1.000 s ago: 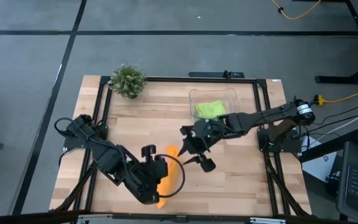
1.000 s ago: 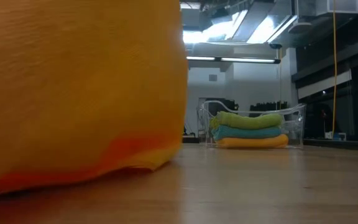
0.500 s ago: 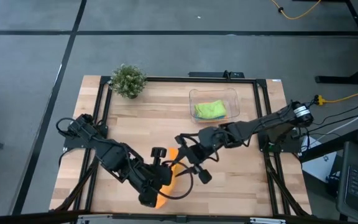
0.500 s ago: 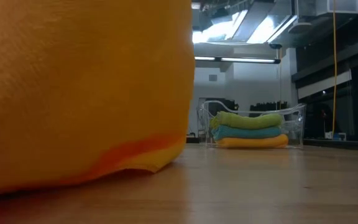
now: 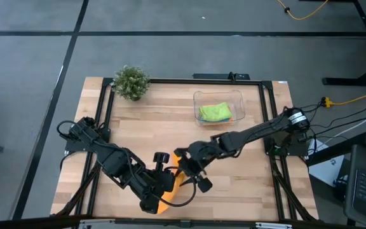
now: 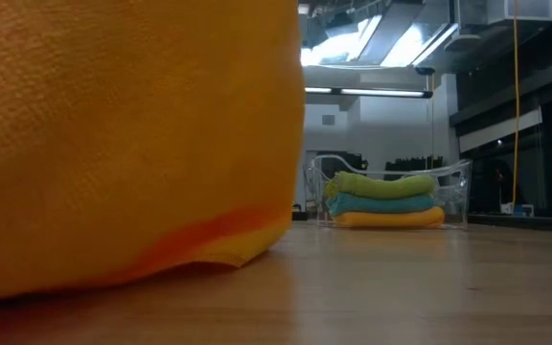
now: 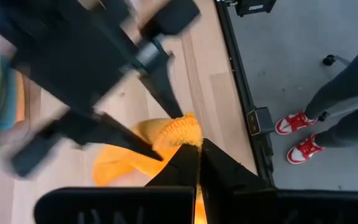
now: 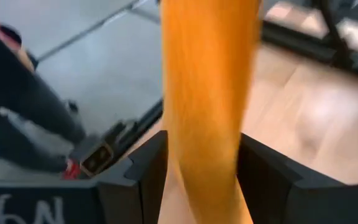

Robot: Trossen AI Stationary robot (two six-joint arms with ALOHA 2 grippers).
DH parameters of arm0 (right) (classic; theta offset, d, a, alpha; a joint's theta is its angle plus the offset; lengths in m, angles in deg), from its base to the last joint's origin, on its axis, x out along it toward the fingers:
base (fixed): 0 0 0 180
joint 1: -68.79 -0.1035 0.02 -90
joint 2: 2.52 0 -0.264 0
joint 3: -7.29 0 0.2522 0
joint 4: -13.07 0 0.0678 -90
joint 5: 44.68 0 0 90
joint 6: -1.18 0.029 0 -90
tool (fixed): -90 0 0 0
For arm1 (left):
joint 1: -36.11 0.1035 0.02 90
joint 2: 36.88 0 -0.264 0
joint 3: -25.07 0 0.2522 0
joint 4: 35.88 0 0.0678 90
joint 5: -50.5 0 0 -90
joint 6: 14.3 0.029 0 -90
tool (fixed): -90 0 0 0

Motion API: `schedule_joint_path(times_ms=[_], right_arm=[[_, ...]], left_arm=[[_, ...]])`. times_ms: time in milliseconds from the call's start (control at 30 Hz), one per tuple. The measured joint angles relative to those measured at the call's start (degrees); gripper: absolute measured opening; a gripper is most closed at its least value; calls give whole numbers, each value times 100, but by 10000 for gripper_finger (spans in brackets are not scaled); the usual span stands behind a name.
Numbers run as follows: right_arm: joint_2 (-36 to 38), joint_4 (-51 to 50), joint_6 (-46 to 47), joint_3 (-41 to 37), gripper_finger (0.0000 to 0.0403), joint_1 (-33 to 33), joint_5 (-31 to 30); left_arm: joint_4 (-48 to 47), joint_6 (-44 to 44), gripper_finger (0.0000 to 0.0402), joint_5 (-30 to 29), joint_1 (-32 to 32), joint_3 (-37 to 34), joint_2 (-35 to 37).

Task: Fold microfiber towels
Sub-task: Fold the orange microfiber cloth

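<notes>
The wooden table point(image 5: 234, 184) holds nearly all of it, w/ both arms meeting near the front centre. Biggest task item in play is the orange microfiber towel point(image 5: 172, 183), bunched between the two arms and partly lifted; in the low view it hangs right in front of the lens, its lower edge at the tabletop. Behind it, towards the back right, sits the clear plastic tub point(image 5: 237, 97) w/ three folded towels stacked: lime green towel point(image 6: 381, 186) on top, teal towel point(image 6: 383, 203) in the middle, second orange towel point(image 6: 388, 218) at the bottom. So three look done and this is prob. the last one, mid-fold. The left gripper point(image 7: 198, 167) is clamped tight on one corner of the orange cloth, fingers pressed together w/ fabric pinched at the tips. The right gripper point(image 8: 202, 168) has its fingers partly apart w/ a hanging band of the orange towel running between them; it hasn't gripped the cloth yet. Next move, I reckon: close the right gripper on the cloth, then spread the towel out between the two grippers. A small potted plant point(image 5: 131, 82) stands at the back left corner, well clear. A person's red shoes point(image 7: 302, 137) show on the floor beside the table.
</notes>
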Motion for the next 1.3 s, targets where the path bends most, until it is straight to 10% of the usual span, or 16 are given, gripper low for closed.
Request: schedule_joint_path(times_ms=[567, 900, 1300], right_arm=[[-598, -2082, 1220, 0, 178, 226, -508], [-588, -2138, 1786, 0, 178, 69, -401], [-654, -1137, 877, 10, 178, 434, -1726]], left_arm=[[-1609, -2410, 0, 166, -598, -188, 28], [-1608, -3204, 0, 1522, -728, -1530, 33], [-1481, -3474, 0, 1822, -759, -2493, 33]])
